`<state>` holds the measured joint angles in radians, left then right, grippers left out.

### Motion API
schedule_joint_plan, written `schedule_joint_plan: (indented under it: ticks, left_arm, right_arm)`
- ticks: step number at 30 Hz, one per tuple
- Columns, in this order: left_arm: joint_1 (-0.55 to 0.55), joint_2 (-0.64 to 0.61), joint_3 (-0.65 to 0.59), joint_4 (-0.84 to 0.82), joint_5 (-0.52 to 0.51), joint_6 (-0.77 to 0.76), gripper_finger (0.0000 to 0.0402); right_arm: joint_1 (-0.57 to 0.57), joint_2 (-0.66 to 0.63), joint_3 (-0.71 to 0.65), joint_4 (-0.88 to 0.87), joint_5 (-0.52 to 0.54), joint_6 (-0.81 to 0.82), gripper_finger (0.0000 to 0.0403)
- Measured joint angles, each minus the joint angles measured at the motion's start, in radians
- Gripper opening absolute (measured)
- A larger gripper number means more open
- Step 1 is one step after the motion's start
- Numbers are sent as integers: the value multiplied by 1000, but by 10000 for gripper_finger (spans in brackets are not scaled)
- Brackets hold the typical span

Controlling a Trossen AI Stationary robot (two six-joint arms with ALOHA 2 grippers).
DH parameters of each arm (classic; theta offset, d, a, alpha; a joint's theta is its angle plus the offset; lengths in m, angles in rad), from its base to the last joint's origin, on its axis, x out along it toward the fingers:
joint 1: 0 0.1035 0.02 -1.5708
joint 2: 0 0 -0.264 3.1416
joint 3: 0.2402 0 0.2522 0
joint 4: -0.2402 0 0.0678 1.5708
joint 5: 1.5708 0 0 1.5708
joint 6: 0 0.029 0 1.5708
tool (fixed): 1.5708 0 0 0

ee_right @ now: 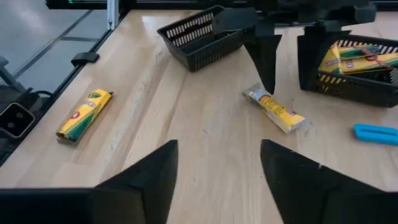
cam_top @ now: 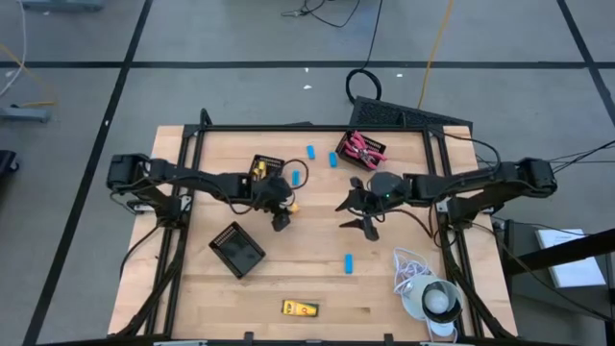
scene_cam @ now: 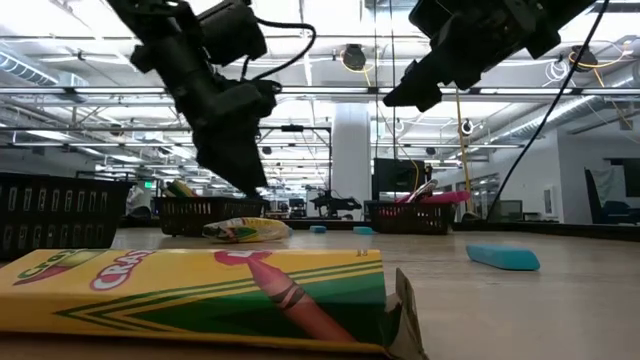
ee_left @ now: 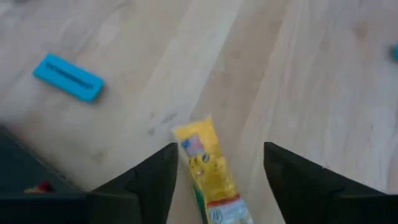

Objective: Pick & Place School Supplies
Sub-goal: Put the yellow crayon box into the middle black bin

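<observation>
1. Pale wood planks form the table (cam_top: 317, 279), seen from directly above, with two dark arms reaching in from nine and three o'clock.
2. The left gripper (cam_top: 280, 217) hangs just left of the table's centre; its fingers are spread, and nothing is held. A yellow tube with dark printing (ee_left: 208, 174) lies on the wood directly beneath, framed between the fingers in the left wrist view.
3. The right gripper (cam_top: 363, 215) is poised just right of centre, fingers spread wide and empty, above bare wood.
4. Some sorting appears done: a black slotted basket at twelve o'clock (cam_top: 360, 149) holds pink-handled scissors, and a second black basket at about eleven o'clock (cam_top: 265, 168) holds yellow crayon boxes.
5. Much is judged left. Short light-blue oblong erasers remain loose: three near twelve o'clock (cam_top: 310, 151), one at five o'clock from centre (cam_top: 348, 261). A yellow-and-green crayon box (cam_top: 299, 308) lies flat near six o'clock.
6. An empty black basket (cam_top: 236, 248) sits tilted at about seven o'clock.
7. A coiled white cord with a round grey-white object (cam_top: 428, 293) occupies the five o'clock corner, near the right arm's path but apart from the supplies.
</observation>
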<state>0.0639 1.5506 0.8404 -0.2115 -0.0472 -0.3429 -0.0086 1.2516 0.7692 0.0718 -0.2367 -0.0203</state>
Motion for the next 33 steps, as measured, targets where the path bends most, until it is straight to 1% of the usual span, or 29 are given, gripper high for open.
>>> schedule_joint_plan:
  ticks: [3,6,15,23,25,28,33]
  left_arm:
    - [-3,30,40,-31,5,-29,264]
    - [-9,60,54,-47,2,-64,272]
    - [4,159,64,-74,11,-131,273]
    - [-1,178,73,-69,19,-136,271]
    - [-6,178,73,-69,20,-138,259]
    - [-10,178,73,-68,19,-138,222]
    - [-23,178,73,-54,19,-134,131]
  right_arm:
    - [11,-2,0,-23,-1,-16,235]
    - [18,-3,0,-44,0,-41,236]
    - [17,-3,0,-74,0,-63,218]
    - [17,-3,0,-76,0,-69,216]
    - [17,-3,0,-77,0,-70,215]
    - [17,-3,0,-76,0,-70,215]
    - [17,-3,0,-77,2,-70,214]
